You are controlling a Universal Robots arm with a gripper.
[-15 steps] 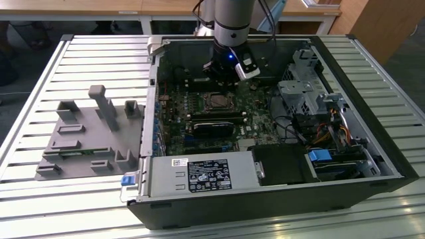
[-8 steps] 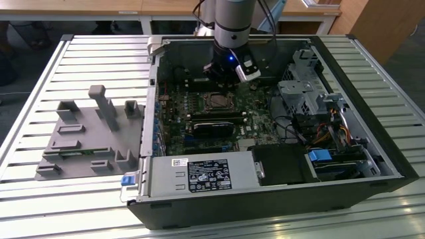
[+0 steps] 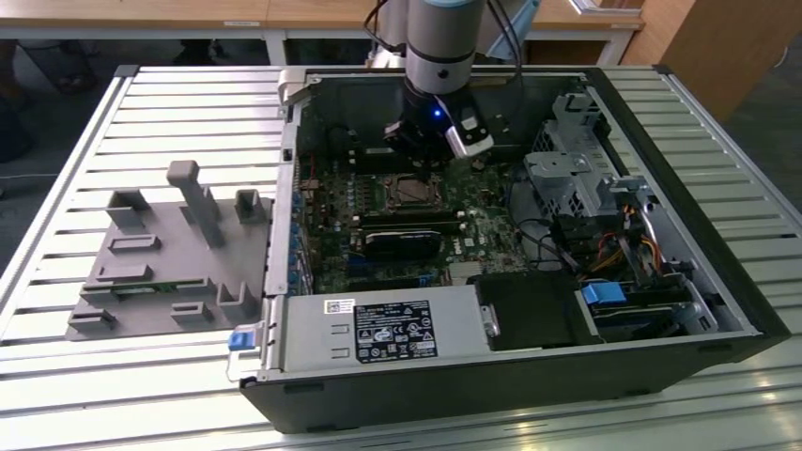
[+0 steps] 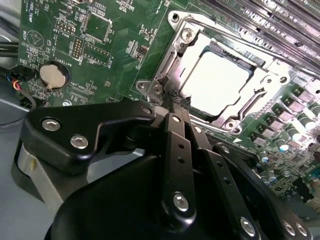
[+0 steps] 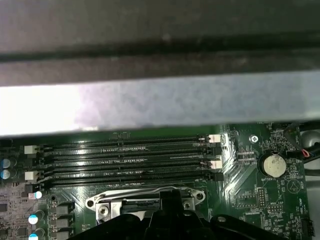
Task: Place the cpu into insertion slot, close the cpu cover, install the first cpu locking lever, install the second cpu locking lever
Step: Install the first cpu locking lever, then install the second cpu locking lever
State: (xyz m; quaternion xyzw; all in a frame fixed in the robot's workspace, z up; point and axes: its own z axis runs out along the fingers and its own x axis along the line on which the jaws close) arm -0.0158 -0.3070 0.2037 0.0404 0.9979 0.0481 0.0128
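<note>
The cpu (image 4: 215, 82), with its pale metal top, lies flat in the insertion slot (image 3: 410, 193) on the green board. The silvery cpu cover (image 4: 176, 56) is folded down around it, and the chip shows through its window. My gripper (image 4: 175, 101) hangs just above the socket's corner with its black fingers (image 4: 172, 135) pressed together, tips at the cover's rim. I cannot tell whether anything thin sits between the tips. In the exterior view the gripper (image 3: 420, 162) stands over the far side of the socket. In the first wrist view the cover's edge (image 5: 107, 200) shows beside the gripper (image 5: 170, 202).
Long black memory slots (image 5: 125, 160) run beside the socket, with a coin battery (image 4: 52, 75) nearby. The case wall (image 5: 160, 100) rises close behind. A black card (image 3: 401, 246), power supply (image 3: 376, 329) and drive cage (image 3: 570, 183) crowd the case. A grey fixture (image 3: 163, 254) sits outside on the exterior view's left.
</note>
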